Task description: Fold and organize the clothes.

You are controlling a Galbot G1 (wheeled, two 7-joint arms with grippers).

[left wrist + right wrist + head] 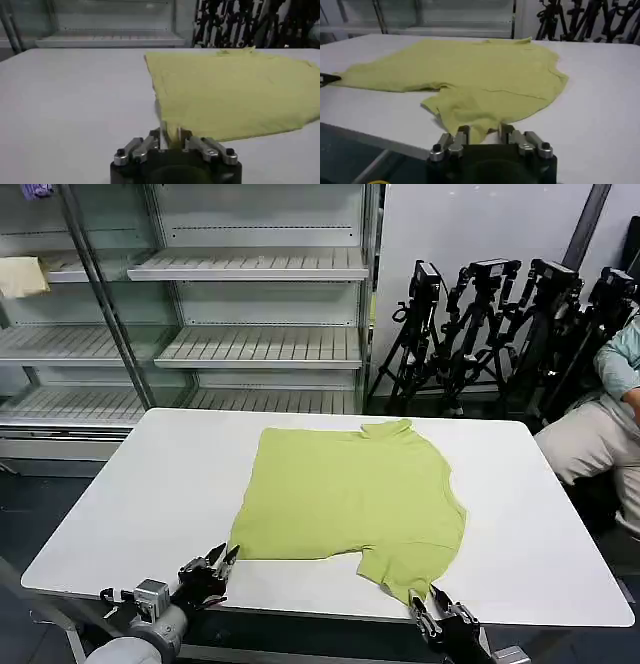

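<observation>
We logged the T-shirt (345, 494) lying flat on the white table (150, 504), centre of the head frame, neck opening toward the upper edge near the shelving (250, 344), one sleeve pointing to the lower right. It had no print. The fabric lay close to the tabletop with only shallow ripples, so we judged it thin, soft and light: it should drape and sag from any pinch, offer no stiffness to push against, and slide easily over the smooth top.

The left gripper (222, 562) sat at the lower left of the head frame, at the shirt's near hem corner. In the left wrist view the left gripper (170, 137) had its jaws closed down on that corner, a fold of the T-shirt (235, 90) pinched between the fingers.

The right gripper (432, 602) sat at the lower right of the head frame, at the tip of the near sleeve. In the right wrist view the right gripper (482, 134) had its jaws apart, the sleeve edge of the T-shirt (470, 75) lying between them, not yet clamped as far as we could see.

Judgement on grasp points: edges and corners, where a single layer can be pinched off the table. Hem corner and sleeve tip suited that. Risks we noted: catching two layers, the cloth slipping out of a shallow pinch, and the free part dragging and wrinkling when lifted.

A seated person showed at the right edge, well apart from the shirt.
</observation>
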